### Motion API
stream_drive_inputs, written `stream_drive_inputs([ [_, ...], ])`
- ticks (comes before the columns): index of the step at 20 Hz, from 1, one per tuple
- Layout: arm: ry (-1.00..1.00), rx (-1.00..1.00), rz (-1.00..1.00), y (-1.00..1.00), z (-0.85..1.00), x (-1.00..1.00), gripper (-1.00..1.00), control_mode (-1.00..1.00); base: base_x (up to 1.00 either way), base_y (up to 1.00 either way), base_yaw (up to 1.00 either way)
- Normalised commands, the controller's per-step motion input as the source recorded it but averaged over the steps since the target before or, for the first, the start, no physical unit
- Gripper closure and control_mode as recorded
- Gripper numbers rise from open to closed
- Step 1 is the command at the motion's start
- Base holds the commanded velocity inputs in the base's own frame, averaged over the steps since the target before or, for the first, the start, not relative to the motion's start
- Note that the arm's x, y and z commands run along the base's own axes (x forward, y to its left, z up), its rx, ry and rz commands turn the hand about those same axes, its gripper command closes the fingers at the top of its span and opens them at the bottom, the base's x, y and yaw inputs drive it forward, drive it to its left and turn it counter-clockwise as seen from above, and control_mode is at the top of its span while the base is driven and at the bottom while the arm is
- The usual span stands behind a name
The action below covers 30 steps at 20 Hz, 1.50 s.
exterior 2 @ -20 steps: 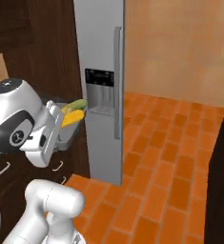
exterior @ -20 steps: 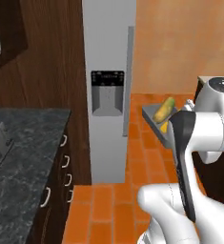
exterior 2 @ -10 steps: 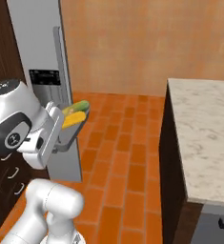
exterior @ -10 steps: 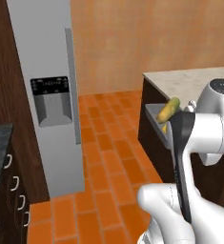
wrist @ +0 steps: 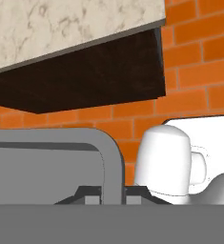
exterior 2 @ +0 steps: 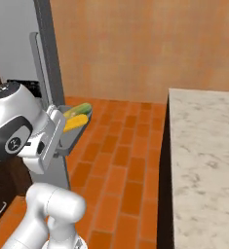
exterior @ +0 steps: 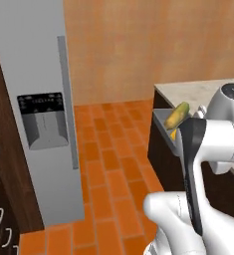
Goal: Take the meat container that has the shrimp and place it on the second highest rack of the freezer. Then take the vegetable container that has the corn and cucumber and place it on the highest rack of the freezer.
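The freezer (exterior: 36, 99) stands at the left of the left base view, door closed. Right of centre, the tray (exterior: 164, 121) rides level with the corn (exterior: 174, 118) and cucumber (exterior 2: 82, 108) lying loose inside. The claw (wrist: 108, 193) is clamped narrow on the tray's rim (wrist: 111, 164). The tray is probably rigid and light; keep it level, since the smooth vegetables may roll.

An orange brick floor (exterior: 108, 164) is spreading below the fingers. A marble-topped counter (exterior 2: 203, 160) with dark sides is standing just beyond them, and a tan wall (exterior 2: 135, 48) is rising farther off.
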Motion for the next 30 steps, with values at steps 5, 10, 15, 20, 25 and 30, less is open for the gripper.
stream_drive_inputs([
  [5, 0.0, 0.0, 0.0, 0.0, 0.0, 0.0, 1.0, 1.0, 0.92, -0.38, 0.11],
  [10, 0.0, 0.0, 0.0, 0.0, 0.0, 0.0, 1.0, 1.0, 0.97, -0.43, 0.1],
  [15, 0.0, 0.0, 0.0, 0.0, 0.0, 0.0, 1.0, 1.0, 1.0, -0.48, 0.1],
  [20, 0.0, 0.0, 0.0, 0.0, 0.0, 0.0, 1.0, 1.0, 1.0, -0.45, 0.09],
  [25, 0.0, 0.0, 0.0, 0.0, 0.0, 0.0, 1.0, 1.0, 1.0, -0.24, 0.11],
  [30, 0.0, 0.0, 0.0, 0.0, 0.0, 0.0, 1.0, 1.0, 1.0, 0.0, 0.1],
])
